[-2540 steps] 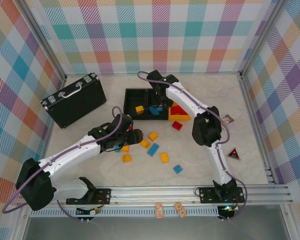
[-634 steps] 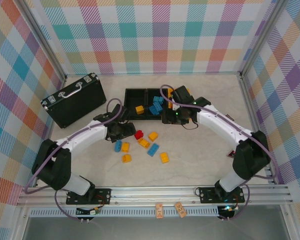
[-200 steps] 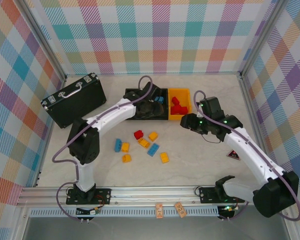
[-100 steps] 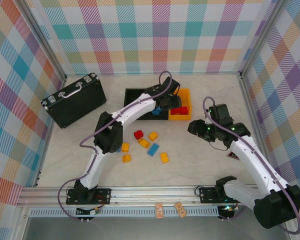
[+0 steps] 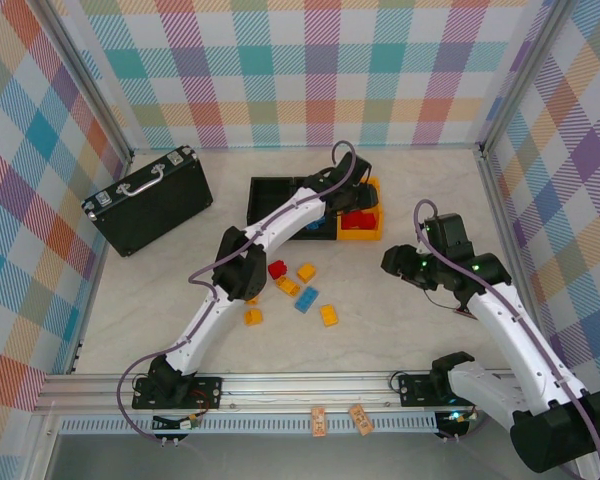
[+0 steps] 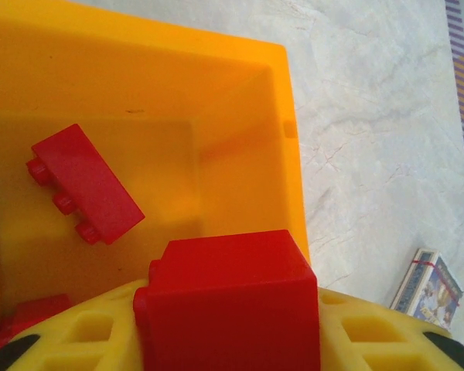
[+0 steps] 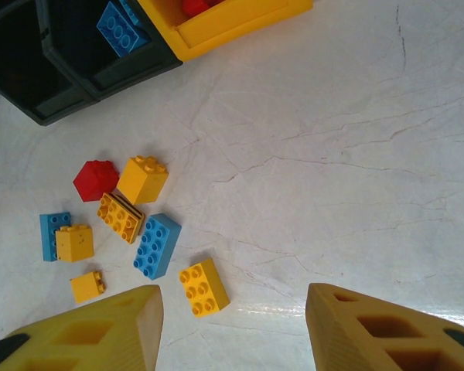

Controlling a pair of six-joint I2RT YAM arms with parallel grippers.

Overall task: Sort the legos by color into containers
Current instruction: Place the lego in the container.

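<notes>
My left gripper hangs over the orange-yellow container, shut on a red lego held between its yellow fingers. Another red lego lies on that container's floor. Two black containers stand to its left, and a blue lego lies in the middle one. My right gripper hovers open over bare table, right of the loose legos. Those are a red one, yellow ones and blue ones, scattered at mid-table.
A larger black case with metal trim lies at the back left. A small card box rests on the table right of the orange-yellow container. A dark triangular card sits beside my right arm. Metal rails edge the table.
My left gripper has swung right from over the black containers to over the orange-yellow one, carrying the red lego. My right gripper has drawn back slightly to the right and nearer.
</notes>
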